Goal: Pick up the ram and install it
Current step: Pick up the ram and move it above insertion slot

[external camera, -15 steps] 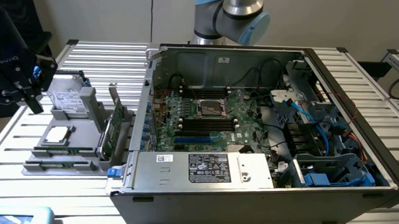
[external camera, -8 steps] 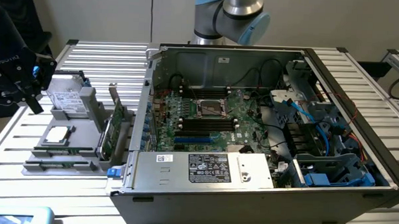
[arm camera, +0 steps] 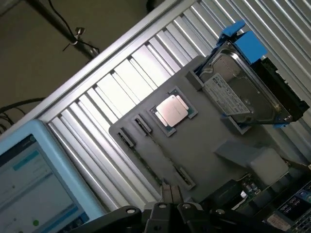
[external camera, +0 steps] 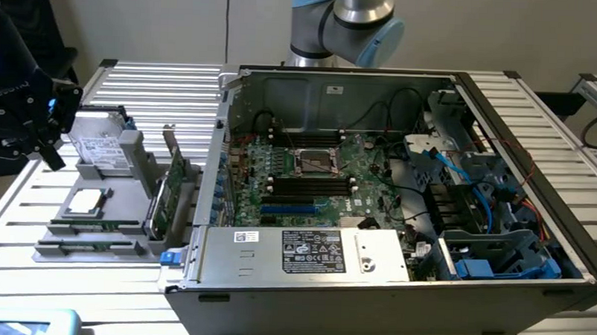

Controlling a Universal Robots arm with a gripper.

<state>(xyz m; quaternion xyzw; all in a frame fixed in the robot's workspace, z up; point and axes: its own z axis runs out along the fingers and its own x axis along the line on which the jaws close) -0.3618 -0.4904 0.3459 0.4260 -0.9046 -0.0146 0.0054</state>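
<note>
My claw (external camera: 52, 157), pinched shut and empty, hangs over the grey tray (external camera: 87, 254); in the exterior view the ram (external camera: 93, 224) lies at its five o'clock, long axis running nine-to-three.

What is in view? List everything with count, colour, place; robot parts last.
computer case: one, grey, mid-table
motherboard: one, green, inside the case
tray: one, grey, exterior view's left of case
ram: seemingly two, green, in the tray's near slots
processor: one, silver, on the tray
hard drive: one, silver in blue carrier, tray's far end
expansion card: one, green, upright beside the case
tablet: one, pale-blue, table's near corner
table: one, silver slats, beneath all
arm: one, silver-blue, behind the case
tool: one, black, above the tray
</note>
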